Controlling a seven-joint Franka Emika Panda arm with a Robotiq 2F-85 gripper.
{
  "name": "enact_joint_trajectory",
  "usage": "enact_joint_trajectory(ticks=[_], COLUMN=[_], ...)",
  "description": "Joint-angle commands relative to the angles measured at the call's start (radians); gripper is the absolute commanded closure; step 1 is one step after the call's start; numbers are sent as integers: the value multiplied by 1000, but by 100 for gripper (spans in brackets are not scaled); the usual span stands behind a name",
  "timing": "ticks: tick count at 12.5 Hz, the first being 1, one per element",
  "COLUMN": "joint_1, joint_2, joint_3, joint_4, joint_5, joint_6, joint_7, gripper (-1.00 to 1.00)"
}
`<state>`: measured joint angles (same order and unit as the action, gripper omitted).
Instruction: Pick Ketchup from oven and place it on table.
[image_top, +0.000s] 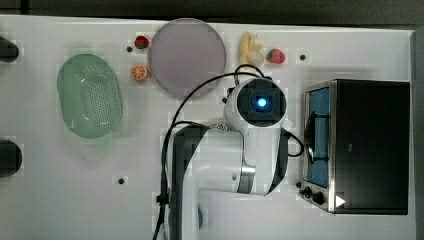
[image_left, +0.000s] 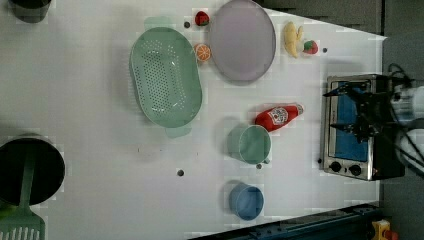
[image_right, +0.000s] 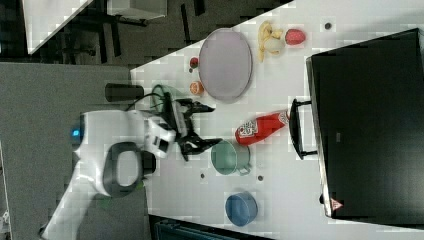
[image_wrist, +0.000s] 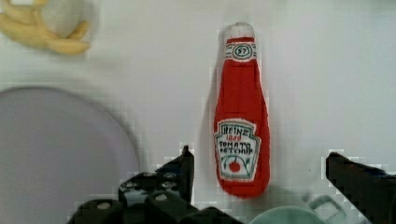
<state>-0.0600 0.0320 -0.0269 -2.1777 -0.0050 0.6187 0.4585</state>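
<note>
The red Ketchup (image_wrist: 242, 135) lies flat on the white table (image_left: 90, 100), white cap pointing at the oven (image_left: 357, 127). It rests between the oven's handle and a green cup (image_right: 227, 157); the bottle (image_left: 276, 116) also shows in the right view (image_right: 260, 127). My gripper (image_wrist: 258, 153) hangs above the bottle's base end, open, its black fingers (image_wrist: 184, 168) spread wide to either side and touching nothing. In the right view the gripper (image_right: 216, 125) stands clear above the table. In the top view my arm (image_top: 240, 155) covers the bottle. The oven (image_top: 367, 145) stands at the top view's right.
A lilac plate (image_left: 242, 40), a green colander (image_left: 165, 75), an orange slice (image_left: 202, 51), strawberries (image_left: 201, 18) and a banana (image_left: 291, 38) lie farther along the table. A blue cup (image_left: 246, 201) stands beyond the green cup (image_left: 254, 144). Two dark pots stand at the left view's left.
</note>
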Motion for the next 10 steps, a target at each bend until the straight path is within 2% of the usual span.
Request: enact_joint_trajectory(ticks=[1, 3, 5, 10], joint_1=[18, 16, 17, 16], joint_2=[-87, -122, -129, -127], joint_3=[17, 9, 15, 13], joint_4=[188, 319, 392, 416], joint_5=[11, 10, 10, 10], joint_6=[-197, -371, -512, -515], joint_7=[19, 19, 19, 19], gripper=[-100, -100, -100, -100])
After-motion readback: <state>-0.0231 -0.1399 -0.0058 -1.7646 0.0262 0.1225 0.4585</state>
